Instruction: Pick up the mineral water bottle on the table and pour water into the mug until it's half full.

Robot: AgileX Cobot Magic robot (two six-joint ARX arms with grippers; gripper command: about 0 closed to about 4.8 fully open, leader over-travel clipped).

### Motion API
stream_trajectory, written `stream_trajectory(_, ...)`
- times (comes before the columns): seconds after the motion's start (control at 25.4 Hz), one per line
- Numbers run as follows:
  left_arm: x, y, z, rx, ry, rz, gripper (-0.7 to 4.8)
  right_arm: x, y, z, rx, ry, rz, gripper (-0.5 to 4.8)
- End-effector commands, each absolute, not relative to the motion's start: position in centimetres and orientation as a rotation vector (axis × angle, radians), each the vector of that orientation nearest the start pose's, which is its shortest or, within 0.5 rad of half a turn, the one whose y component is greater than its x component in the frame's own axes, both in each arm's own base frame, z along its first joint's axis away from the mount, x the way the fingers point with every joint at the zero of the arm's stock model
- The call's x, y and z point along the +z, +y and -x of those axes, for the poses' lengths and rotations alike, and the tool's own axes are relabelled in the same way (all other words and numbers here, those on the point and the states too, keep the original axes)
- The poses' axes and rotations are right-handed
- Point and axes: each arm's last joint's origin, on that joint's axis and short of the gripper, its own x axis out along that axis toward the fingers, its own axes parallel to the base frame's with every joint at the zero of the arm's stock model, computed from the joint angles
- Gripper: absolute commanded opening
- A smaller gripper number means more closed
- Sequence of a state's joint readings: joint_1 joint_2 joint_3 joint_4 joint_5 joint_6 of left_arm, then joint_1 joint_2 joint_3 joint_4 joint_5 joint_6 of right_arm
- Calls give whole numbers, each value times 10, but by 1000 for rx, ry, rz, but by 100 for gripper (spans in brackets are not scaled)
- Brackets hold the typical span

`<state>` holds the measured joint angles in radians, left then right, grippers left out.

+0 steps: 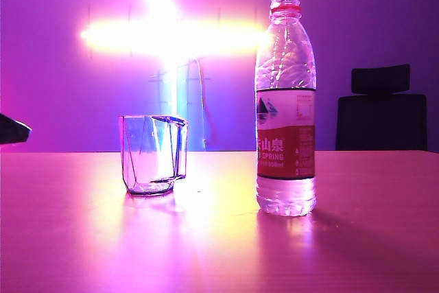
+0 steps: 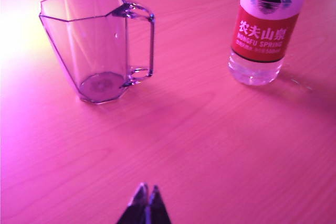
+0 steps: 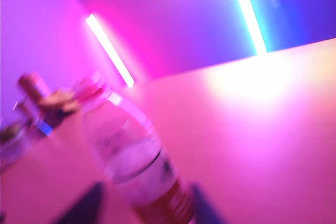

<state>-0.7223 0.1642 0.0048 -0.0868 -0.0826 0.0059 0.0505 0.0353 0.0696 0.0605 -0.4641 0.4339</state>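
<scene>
The mineral water bottle (image 1: 286,108) stands upright and uncapped on the table (image 1: 219,252), right of centre, with water in it. The empty clear mug (image 1: 154,156) stands to its left, apart from it. My left gripper (image 2: 147,191) is shut, with nothing in it. It hovers over bare tabletop short of the mug (image 2: 97,45) and the bottle (image 2: 265,30). Only a dark tip (image 1: 14,130) at the left edge of the exterior view shows that arm. My right gripper (image 3: 142,211) is open; the blurred bottle (image 3: 142,156) appears between its dark fingers (image 3: 79,208), and contact cannot be judged.
A black office chair (image 1: 381,111) stands behind the table at the back right. A bright light strip (image 1: 171,36) glares on the far wall. Blurred shapes (image 3: 39,98) show beyond the bottle in the right wrist view.
</scene>
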Motion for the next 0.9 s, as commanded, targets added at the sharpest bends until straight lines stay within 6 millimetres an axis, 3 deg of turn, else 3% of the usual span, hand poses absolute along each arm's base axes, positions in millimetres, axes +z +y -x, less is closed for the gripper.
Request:
stream_trajectory(0.04, 146, -67, -81, -628, 213, -95, -2, 184, 28, -96, 575, 70, -289, 479)
stream_trajectory(0.31, 146, -67, -81, -628, 212, -95, -2, 169, 68, -111, 642, 167, -41, 479)
stream_trajectory(0.47, 146, -67, -81, -628, 212, -94, -2, 161, 83, -129, 654, 167, -11, 479)
stream_trajectory(0.9, 146, -67, -81, -628, 212, -94, -2, 140, 125, -208, 701, 195, -20, 479)
